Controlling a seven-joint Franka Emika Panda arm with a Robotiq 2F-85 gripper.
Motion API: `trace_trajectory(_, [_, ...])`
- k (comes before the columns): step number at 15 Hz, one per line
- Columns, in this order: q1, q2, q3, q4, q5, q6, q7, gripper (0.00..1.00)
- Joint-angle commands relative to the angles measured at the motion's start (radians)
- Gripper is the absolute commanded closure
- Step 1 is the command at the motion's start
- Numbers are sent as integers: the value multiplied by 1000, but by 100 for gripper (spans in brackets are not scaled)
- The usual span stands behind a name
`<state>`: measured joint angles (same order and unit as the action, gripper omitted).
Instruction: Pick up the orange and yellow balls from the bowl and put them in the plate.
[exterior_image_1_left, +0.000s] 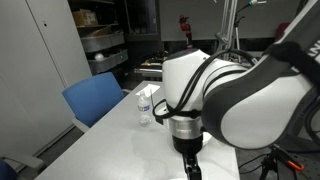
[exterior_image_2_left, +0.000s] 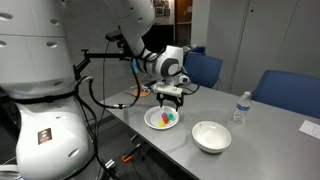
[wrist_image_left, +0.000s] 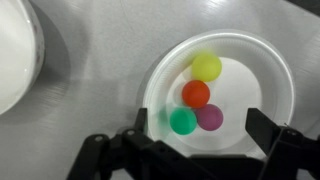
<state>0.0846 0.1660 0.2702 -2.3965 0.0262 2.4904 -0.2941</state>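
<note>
The orange ball (wrist_image_left: 196, 94) and the yellow ball (wrist_image_left: 207, 66) lie with a green ball (wrist_image_left: 182, 121) and a purple ball (wrist_image_left: 211, 117) in a shallow white plate (wrist_image_left: 268, 70). In an exterior view the plate (exterior_image_2_left: 152, 120) sits on the table under the gripper. The deep white bowl (exterior_image_2_left: 210, 136) stands beside it and looks empty; its rim shows at the left edge of the wrist view (wrist_image_left: 15, 50). My gripper (wrist_image_left: 197, 122) is open and empty just above the plate, with one finger on each side of the balls. It also shows in both exterior views (exterior_image_2_left: 170, 98) (exterior_image_1_left: 188, 160).
A small water bottle (exterior_image_2_left: 240, 107) (exterior_image_1_left: 146, 105) stands near the table's far edge. Blue chairs (exterior_image_2_left: 205, 68) (exterior_image_2_left: 285, 92) (exterior_image_1_left: 95, 98) stand around the grey table. Cables (exterior_image_2_left: 120, 105) hang from the robot arm.
</note>
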Motion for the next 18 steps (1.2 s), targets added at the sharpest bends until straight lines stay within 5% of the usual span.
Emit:
trace_trajectory(1, [6,-172,-13,-96,87,-48,-69,0])
trace_trajectory(13, [115,-578,-174,-353,208,-53,-168,0])
trace_trajectory(14, [110,-481,-166,-290,167,-36,-126,0])
trace_trajectory(18, [124,-545,-188,-337,164,-36,-124,0])
